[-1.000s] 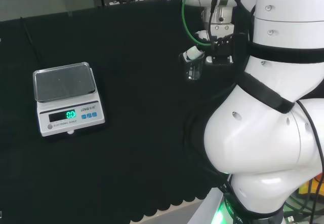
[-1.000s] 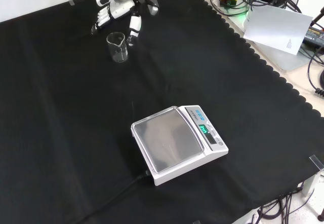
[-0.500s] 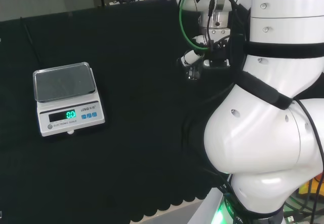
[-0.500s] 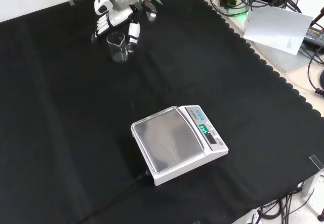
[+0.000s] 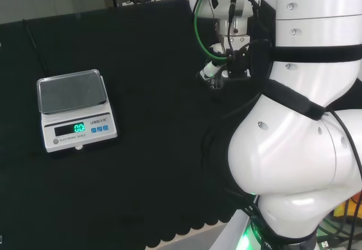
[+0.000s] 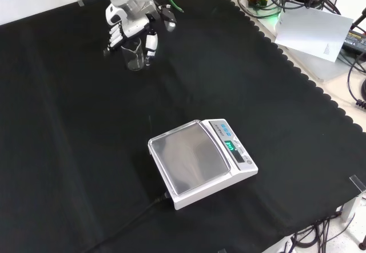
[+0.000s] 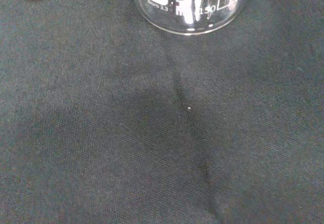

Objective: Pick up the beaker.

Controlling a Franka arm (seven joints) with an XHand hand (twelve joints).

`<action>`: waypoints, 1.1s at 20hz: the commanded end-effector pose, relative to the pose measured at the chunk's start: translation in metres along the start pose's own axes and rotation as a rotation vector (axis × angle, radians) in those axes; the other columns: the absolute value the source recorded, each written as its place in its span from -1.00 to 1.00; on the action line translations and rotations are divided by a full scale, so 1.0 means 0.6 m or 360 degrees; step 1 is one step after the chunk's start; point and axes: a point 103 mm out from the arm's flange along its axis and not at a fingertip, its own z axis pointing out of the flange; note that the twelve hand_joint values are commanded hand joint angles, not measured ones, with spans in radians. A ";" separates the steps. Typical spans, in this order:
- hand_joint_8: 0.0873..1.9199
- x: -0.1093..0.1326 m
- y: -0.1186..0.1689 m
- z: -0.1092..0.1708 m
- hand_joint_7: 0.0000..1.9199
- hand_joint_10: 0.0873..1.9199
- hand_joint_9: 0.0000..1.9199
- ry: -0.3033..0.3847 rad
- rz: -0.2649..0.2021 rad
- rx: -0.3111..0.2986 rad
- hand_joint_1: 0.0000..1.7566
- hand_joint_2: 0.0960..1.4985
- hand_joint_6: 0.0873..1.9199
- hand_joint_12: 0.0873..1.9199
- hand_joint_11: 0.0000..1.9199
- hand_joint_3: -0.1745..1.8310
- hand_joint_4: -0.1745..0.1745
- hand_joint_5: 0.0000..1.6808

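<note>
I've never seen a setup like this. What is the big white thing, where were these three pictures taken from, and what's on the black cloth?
The white shape is a robot arm ending in a black and white hand. One camera looks over the arm from behind, one looks down from the front, and one sits at the wrist, close to the cloth. On the black cloth stand a digital scale and a clear glass beaker. The hand is lowered around the beaker, with fingers on either side of it. The beaker's base rests on the cloth, so nothing is lifted yet.
</note>
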 end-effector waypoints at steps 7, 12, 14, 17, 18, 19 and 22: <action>0.42 0.023 0.002 -0.005 -0.34 0.01 0.16 -0.0039 0.0058 -0.0189 0.36 -0.22 0.32 -0.13 0.38 0.01 -0.73 -0.40; 0.57 0.024 0.000 -0.010 -0.26 0.11 0.21 -0.0048 0.0067 -0.0202 0.29 0.13 0.34 -0.03 0.38 -0.27 -1.00 -0.06; 0.58 0.024 -0.004 -0.022 -0.24 0.12 0.22 -0.0050 0.0069 -0.0217 0.28 0.20 0.31 -0.01 0.37 -0.33 -1.00 -0.01; 0.60 0.025 -0.017 -0.055 -0.22 0.13 0.23 -0.0059 0.0071 -0.0266 0.28 0.20 0.30 0.03 0.36 -0.34 -1.00 0.02; 0.60 0.025 -0.021 -0.066 -0.22 0.13 0.23 -0.0059 0.0070 -0.0281 0.28 0.20 0.30 0.03 0.35 -0.34 -1.00 0.02; 0.61 0.025 -0.027 -0.078 -0.21 0.14 0.24 -0.0057 0.0071 -0.0296 0.28 0.19 0.29 0.04 0.35 -0.32 -1.00 0.03; 0.62 0.029 -0.044 -0.113 -0.20 0.14 0.24 -0.0053 0.0071 -0.0337 0.29 0.16 0.29 0.06 0.35 -0.29 -1.00 0.04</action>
